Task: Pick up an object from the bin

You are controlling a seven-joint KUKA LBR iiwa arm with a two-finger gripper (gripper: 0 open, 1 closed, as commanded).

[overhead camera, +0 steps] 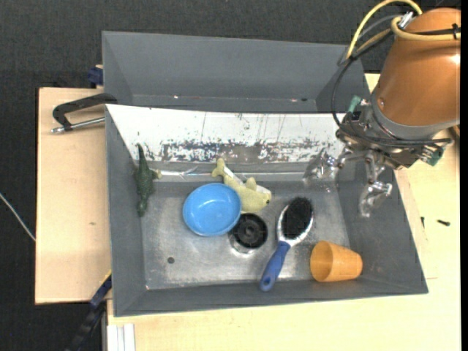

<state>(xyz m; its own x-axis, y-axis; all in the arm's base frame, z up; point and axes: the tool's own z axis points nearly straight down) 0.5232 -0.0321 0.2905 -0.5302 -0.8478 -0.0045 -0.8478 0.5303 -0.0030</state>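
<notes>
The hand (349,183) hangs at the right wall of the bin (387,262), with its fingers spread and nothing between them. Nearest to it are the brush (295,220) and, in the front right corner, the orange cup (335,262). Both lie free of the other things, so they are probably easy to take.

A robotics lab setup is indicated: a grey metal bin (126,218) is placed with dark carpet (219,6) behind it, and an arm (424,72) with an orange cover and loose cables is positioned over its right side. Unrelated odds are strewn inside: bowl (211,209), brush (287,238), cup (335,262).
</notes>
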